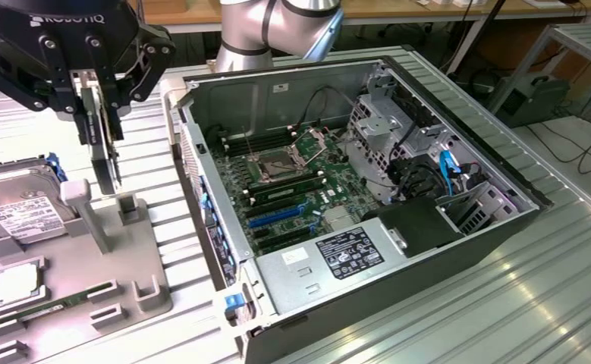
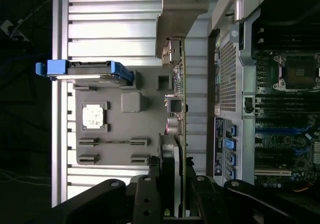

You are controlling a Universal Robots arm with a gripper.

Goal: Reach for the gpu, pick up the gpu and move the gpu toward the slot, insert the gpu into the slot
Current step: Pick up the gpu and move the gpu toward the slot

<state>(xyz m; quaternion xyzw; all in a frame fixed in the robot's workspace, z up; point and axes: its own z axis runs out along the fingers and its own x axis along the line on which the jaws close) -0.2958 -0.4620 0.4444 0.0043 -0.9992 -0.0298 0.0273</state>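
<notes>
We hold the gpu (image 1: pixel 103 163) upright, gripper (image 1: pixel 100 114) clamped on its top edge, just above the grey holder (image 1: pixel 77 273), left of the case (image 1: pixel 427 296) in the ext. view, well apart from the blue slot (image 1: pixel 275 218), prob. vertical so it can go in edge-first.

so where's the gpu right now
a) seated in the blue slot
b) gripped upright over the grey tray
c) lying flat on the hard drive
b: the gpu hangs upright, clamped in the gripper over the grey tray, outside the case and clear of the slot.
</notes>
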